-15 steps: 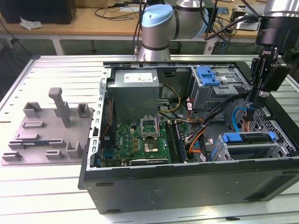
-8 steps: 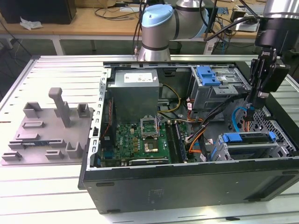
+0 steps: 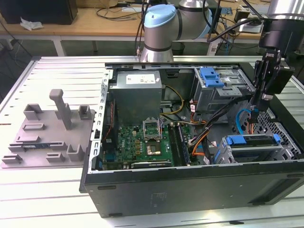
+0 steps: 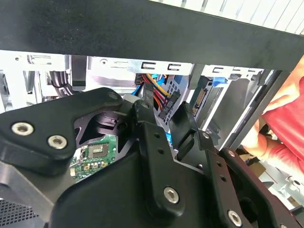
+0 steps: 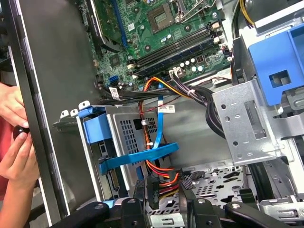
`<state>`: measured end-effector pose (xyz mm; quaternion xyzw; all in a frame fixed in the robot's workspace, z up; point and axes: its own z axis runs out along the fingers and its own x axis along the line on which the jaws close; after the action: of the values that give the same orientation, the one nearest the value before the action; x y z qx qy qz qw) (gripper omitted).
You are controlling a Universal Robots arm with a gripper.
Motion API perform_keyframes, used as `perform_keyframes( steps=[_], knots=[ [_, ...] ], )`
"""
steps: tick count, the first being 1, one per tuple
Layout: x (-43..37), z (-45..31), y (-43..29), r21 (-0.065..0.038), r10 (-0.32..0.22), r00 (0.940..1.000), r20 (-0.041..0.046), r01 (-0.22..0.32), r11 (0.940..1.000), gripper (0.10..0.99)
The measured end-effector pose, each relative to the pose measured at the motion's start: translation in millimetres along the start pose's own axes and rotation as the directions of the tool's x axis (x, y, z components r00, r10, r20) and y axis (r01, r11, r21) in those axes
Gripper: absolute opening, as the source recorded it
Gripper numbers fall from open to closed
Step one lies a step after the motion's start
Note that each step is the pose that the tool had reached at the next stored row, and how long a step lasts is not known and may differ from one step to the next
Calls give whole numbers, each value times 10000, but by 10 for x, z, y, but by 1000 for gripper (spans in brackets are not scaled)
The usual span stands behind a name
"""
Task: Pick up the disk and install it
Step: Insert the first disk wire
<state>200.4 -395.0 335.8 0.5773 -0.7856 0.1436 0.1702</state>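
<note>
The disk (image 3: 259,138) lies in the lower drive cage (image 3: 251,152) of the open computer case, at the exterior view's right, framed by its blue carrier. In the first wrist view the carrier's blue end (image 5: 97,129) shows at the cage mouth, with a blue cable (image 5: 142,154) looped across the cage's mesh side. My gripper (image 3: 254,116) hangs just above and behind the cage. Its black fingers (image 5: 187,192) stand open in both wrist views, with orange and black cable plugs showing in the gap. Nothing is held by the gripper (image 4: 164,126).
A person's hands (image 5: 12,137) are beyond the case's outer wall by the cage; a red sleeve (image 4: 285,118) shows beyond it. Inside are the motherboard (image 3: 142,142), power supply (image 3: 137,90), an upper bay with a blue latch (image 3: 211,76) and cable bundles. A grey fixture plate (image 3: 47,133) lies left.
</note>
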Motion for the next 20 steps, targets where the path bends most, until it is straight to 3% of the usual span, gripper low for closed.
perform_keyframes(
  steps=[5,9,14,15,16,17,19,20],
  knots=[
    [0,2,0,-1,0,10000,1,0,10000,396],
    [0,2,0,0,0,10000,1,0,10000,165],
    [1,2,0,-1,0,10000,1,0,10000,165],
    [9,3,-2,-17,-4,10000,58,4,10000,165],
    [58,-9,-13,-36,-10,9998,203,10,10000,165],
    [124,-20,-7,-26,-12,9996,266,13,10000,165],
    [266,-1,31,40,-94,9995,293,93,9999,165],
    [296,-2,27,81,-169,9993,347,167,9998,165]
  ],
)
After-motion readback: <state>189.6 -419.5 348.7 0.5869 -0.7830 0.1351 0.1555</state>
